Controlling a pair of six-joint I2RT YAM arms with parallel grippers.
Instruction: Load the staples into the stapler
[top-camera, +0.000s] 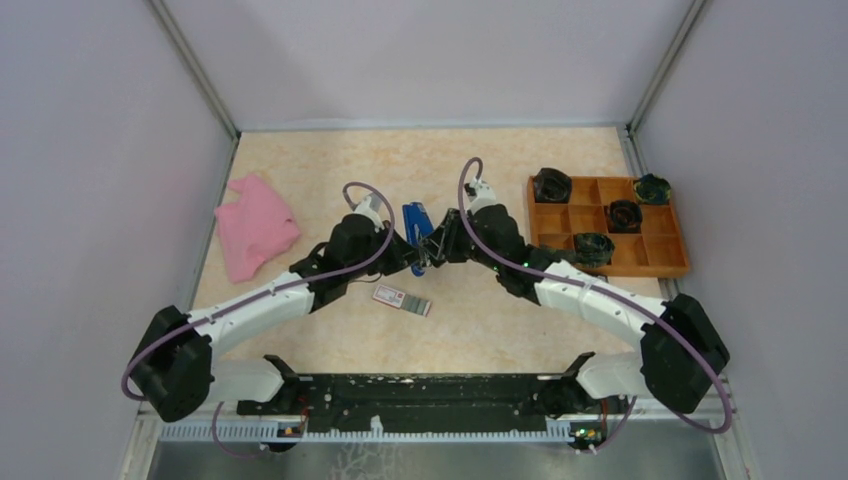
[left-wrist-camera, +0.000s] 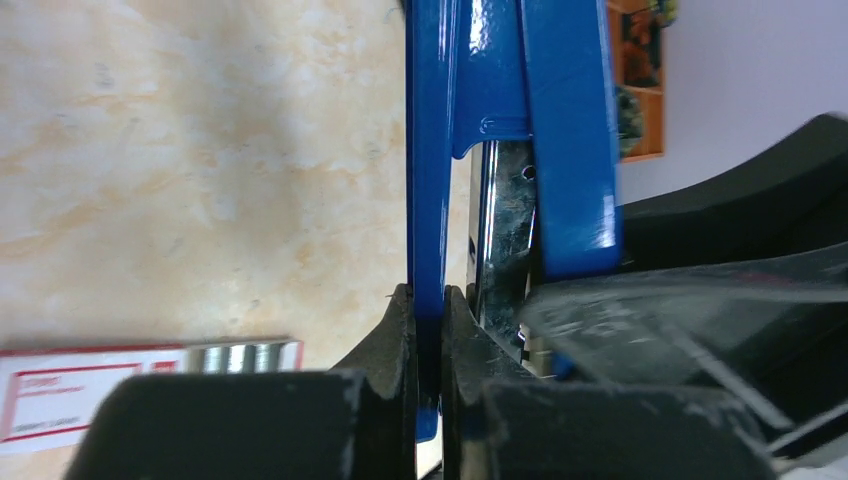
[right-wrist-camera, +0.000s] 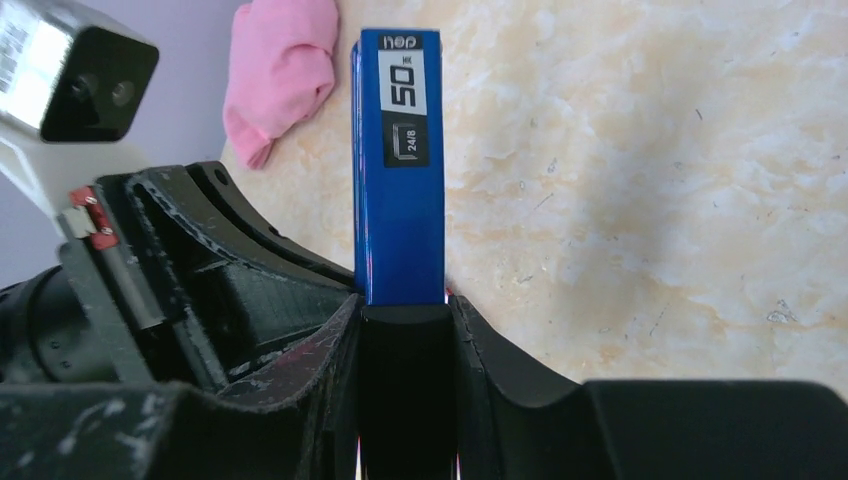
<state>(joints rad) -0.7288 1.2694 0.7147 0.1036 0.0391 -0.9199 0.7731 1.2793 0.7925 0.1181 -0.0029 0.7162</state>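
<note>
1. Right, both claws are busy with the stapler (top-camera: 417, 225) at mid-frame of the top view. The left claw (left-wrist-camera: 428, 330) is pinched tight on a thin blue leaf of it, seen edge-on. The right claw (right-wrist-camera: 405, 320) is clamped on the black near end of the blue body.
2. First worry: that left pinch has very little metal in it. If either arm tugs sideways, we reckon the leaf could slide out of the pads. Any gap opened over the shiny channel would then likely snap shut.
3. Second worry: two arms on one rigid thing. If their pulls disagree, the stapler may twist in the right claw's grip or drop to the worktop (top-camera: 480, 320).
4. Third worry: no claw is free. The staples (top-camera: 401, 299) lie untouched, so one claw must let go to fetch them, and the stapler may not stay open.
5. Where are they? On the worktop, just below the two claws in the top view and apart from both.
6. From the left wrist, the staples (left-wrist-camera: 100, 385) show at lower left, beside the claw. The grey strip (left-wrist-camera: 235, 356) pokes out of the white, red-printed box toward the claw.
</note>
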